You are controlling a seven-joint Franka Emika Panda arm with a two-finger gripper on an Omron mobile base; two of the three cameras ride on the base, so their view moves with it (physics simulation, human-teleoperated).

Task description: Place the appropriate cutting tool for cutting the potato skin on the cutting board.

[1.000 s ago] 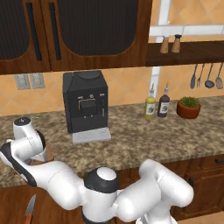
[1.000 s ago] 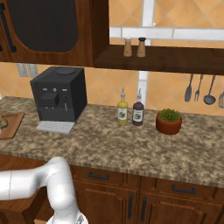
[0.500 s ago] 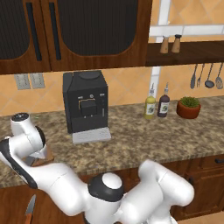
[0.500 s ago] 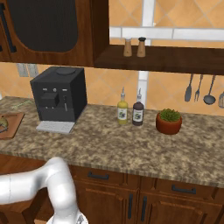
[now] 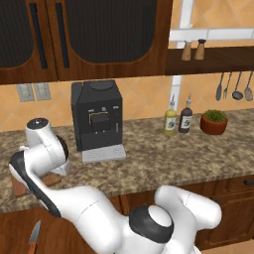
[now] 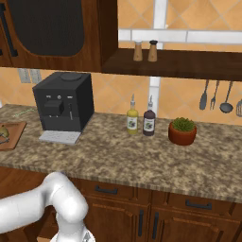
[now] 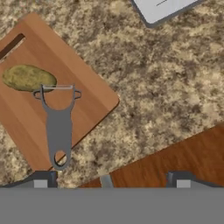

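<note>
Since peeler (image 7: 59,127) lies on cutting board (image 7: 87,94), gripper (image 7: 111,181) spread empty; light, stiff, slick—take handle.

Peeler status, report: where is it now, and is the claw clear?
Claw open, empty. Peeler flat on cutting board, head beside potato. Nothing in the way.

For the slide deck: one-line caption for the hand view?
Peeler lies flat on the cutting board beside the potato.
</note>
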